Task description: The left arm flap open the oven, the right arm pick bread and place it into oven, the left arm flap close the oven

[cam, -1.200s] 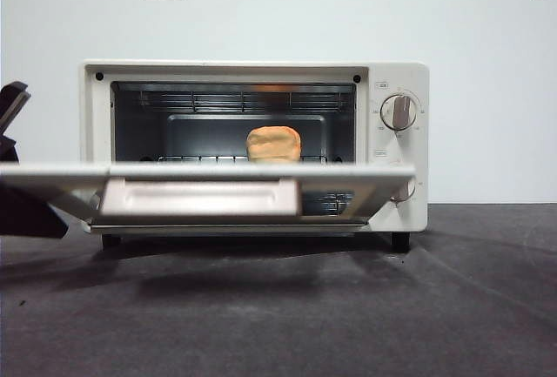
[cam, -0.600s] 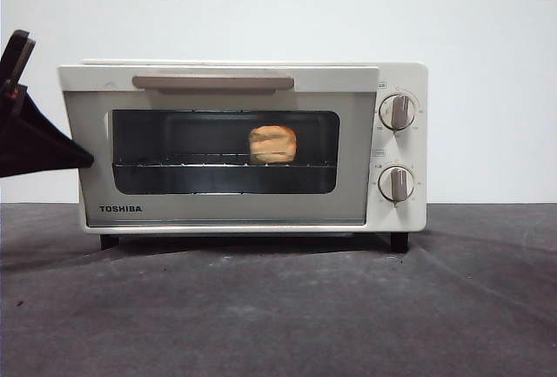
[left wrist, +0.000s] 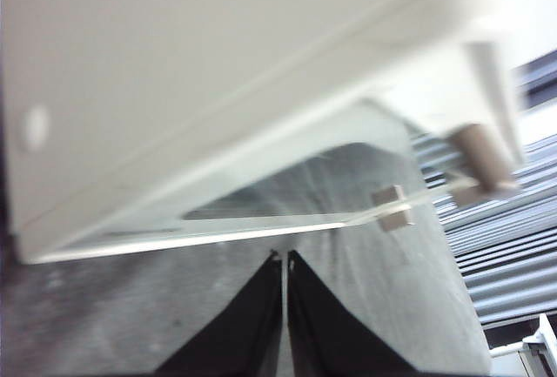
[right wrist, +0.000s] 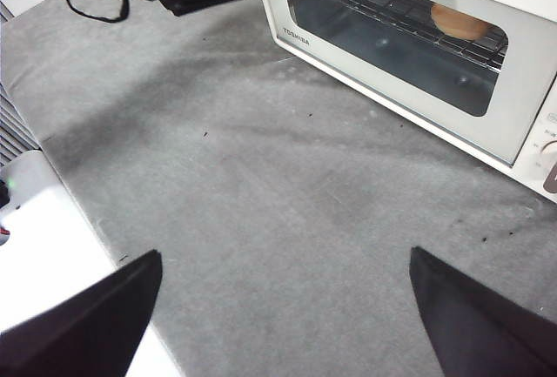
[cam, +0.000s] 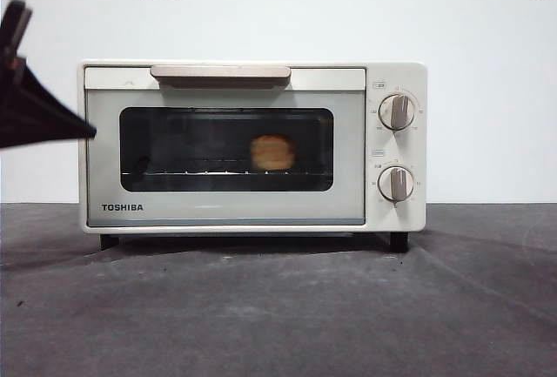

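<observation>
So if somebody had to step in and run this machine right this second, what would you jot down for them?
Left gripper: jaws shut, holding nothing, beside the oven's left side at door height.
Right gripper: jaws wide open, empty, raised above the table in front of the oven, away from it.
Bread: inside the oven on the wire rack, visible through the glass.
Oven door: looks fully closed, handle at the top.
Done: bread is in, door is shut.
Left: apparently nothing but pulling the left arm clear.
</observation>
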{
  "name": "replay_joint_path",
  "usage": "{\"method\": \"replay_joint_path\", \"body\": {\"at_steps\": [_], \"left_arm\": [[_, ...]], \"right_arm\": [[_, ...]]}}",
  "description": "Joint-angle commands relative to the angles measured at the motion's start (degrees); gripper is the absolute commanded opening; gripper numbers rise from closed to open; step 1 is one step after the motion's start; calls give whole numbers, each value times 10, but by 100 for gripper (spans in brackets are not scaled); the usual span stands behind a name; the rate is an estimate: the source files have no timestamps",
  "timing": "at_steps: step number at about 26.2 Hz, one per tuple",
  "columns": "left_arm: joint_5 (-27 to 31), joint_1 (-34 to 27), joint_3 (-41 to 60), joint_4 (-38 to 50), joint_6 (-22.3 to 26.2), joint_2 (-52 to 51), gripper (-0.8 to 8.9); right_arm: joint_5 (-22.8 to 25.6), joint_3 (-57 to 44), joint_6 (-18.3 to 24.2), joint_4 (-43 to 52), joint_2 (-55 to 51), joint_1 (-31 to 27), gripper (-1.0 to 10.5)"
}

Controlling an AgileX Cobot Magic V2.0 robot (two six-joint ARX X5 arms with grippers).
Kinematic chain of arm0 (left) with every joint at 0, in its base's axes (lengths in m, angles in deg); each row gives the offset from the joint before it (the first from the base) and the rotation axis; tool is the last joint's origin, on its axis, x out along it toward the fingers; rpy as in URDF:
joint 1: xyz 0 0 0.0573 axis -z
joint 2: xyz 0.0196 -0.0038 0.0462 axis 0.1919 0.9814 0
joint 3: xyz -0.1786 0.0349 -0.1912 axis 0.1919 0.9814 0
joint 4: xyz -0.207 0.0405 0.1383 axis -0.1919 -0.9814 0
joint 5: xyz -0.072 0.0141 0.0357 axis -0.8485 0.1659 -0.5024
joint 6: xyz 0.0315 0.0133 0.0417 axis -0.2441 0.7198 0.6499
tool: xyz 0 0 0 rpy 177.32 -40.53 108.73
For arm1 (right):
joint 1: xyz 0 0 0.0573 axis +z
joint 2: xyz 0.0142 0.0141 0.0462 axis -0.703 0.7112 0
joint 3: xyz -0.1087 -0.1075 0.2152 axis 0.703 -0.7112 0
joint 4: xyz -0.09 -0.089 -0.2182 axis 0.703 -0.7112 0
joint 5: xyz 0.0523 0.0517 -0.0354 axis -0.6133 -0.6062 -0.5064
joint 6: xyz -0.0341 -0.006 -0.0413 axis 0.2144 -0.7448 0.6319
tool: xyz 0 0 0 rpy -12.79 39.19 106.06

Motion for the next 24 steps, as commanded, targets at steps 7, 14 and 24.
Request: {"method": "replay_joint_path", "body": {"at_steps": [7,14,24], "left_arm": [[47,26,-10,-123,62,-161,16],[126,55,-58,-320,154,-296,16],[236,99,-173,-569,274,-388,16]], "right_arm": [[15,5,-4,8,4,3,449],[18,5,-4,24,4,3,449],[36,5,-3,37,5,3,449]]}}
